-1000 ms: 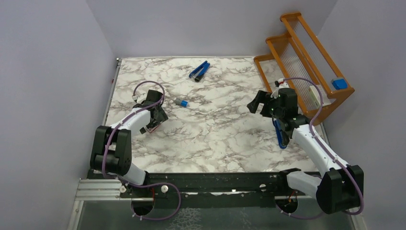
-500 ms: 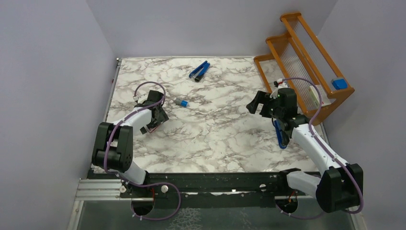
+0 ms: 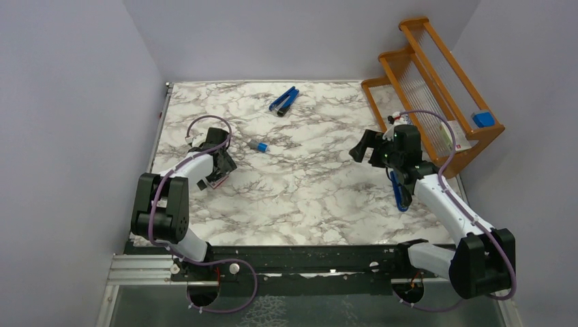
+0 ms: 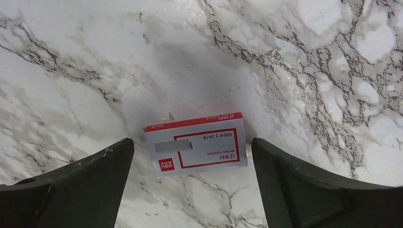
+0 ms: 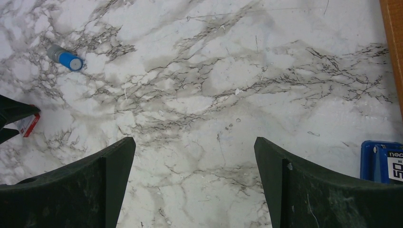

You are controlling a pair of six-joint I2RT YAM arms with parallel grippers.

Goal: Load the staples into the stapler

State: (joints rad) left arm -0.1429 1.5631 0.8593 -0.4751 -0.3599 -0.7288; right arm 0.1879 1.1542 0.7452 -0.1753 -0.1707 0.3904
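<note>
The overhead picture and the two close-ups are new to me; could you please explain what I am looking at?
Two robot arms are bolted to a marble table. The overhead picture comes from a fixed camera above; each close-up comes from a wrist camera, its dark fingers framing the view. The left pincer hangs open over a small white-and-red staple box. The right pincer is open over bare marble. Also there: a blue-capped cylinder, a blue hinged tool, a wooden rack. Nothing is held.
</note>
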